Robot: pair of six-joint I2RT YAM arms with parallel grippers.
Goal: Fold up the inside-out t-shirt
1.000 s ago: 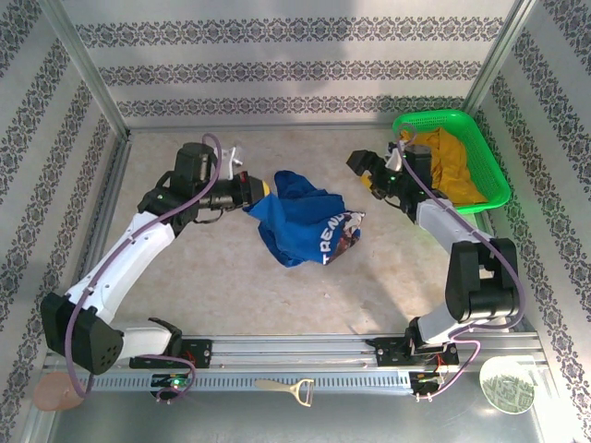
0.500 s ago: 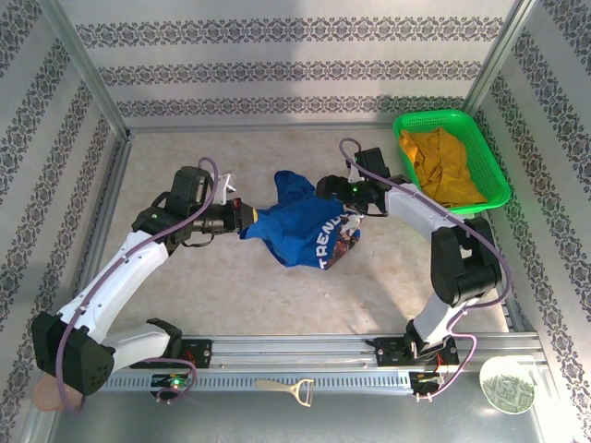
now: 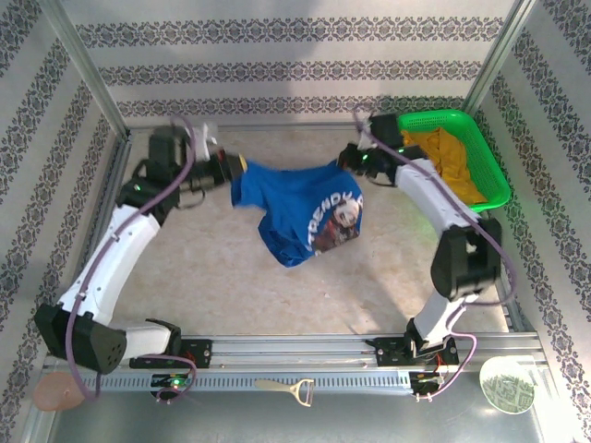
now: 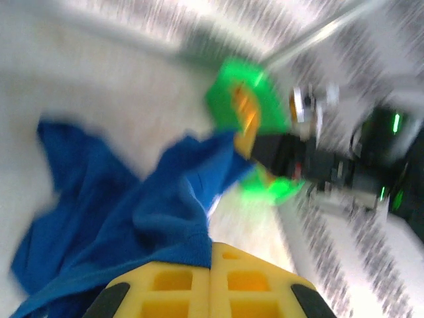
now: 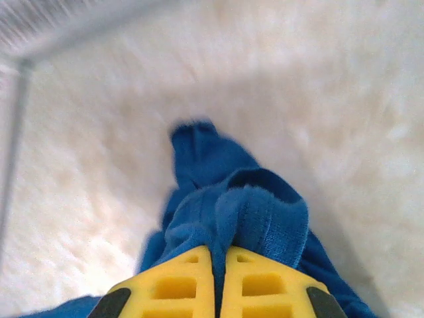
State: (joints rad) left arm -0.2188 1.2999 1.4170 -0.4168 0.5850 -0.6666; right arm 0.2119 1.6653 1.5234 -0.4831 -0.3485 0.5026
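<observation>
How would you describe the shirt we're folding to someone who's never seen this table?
On the beige table, look to the far middle, between the left arm and right arm. The royal-blue t-shirt is stretched there, pinched in both arms' jaws, white print showing. The only other cloth, a mustard-yellow garment, lies in the green basket at the far right.

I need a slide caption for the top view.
Left pincer and right pincer hold the blue t-shirt spread between them.
</observation>
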